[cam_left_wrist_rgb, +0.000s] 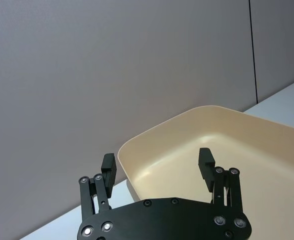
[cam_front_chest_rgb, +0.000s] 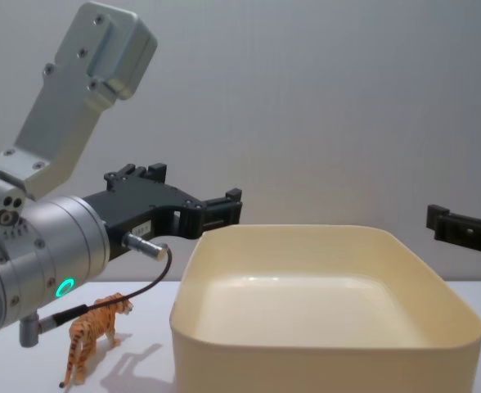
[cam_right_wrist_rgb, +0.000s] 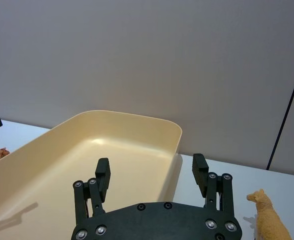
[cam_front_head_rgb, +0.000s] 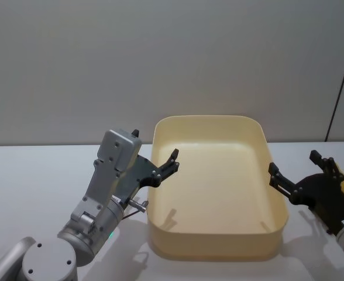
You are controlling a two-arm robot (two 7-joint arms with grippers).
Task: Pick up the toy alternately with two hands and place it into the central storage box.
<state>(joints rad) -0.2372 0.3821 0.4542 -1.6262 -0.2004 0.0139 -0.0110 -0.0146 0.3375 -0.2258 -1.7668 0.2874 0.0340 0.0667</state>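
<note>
The central storage box (cam_front_head_rgb: pixel 213 246), a cream-yellow tub, stands mid-table with nothing in it. My left gripper (cam_front_head_rgb: pixel 155 147) hovers open at the tub's left rim, its jaws wide apart (cam_left_wrist_rgb: pixel 157 161) with nothing between them. An orange striped tiger toy (cam_front_chest_rgb: pixel 97 327) stands on the table left of the tub, below the left arm. At the tub's right rim my right gripper (cam_front_head_rgb: pixel 293 164) is open too (cam_right_wrist_rgb: pixel 151 167) and holds nothing. A tan animal toy (cam_right_wrist_rgb: pixel 267 217) stands on the table to the right of the tub, beside that gripper.
The white table (cam_front_head_rgb: pixel 31 175) runs to a grey wall behind. A cable (cam_front_chest_rgb: pixel 134 291) loops from the left wrist above the tiger. The tub's walls (cam_front_chest_rgb: pixel 322 352) rise well above the table.
</note>
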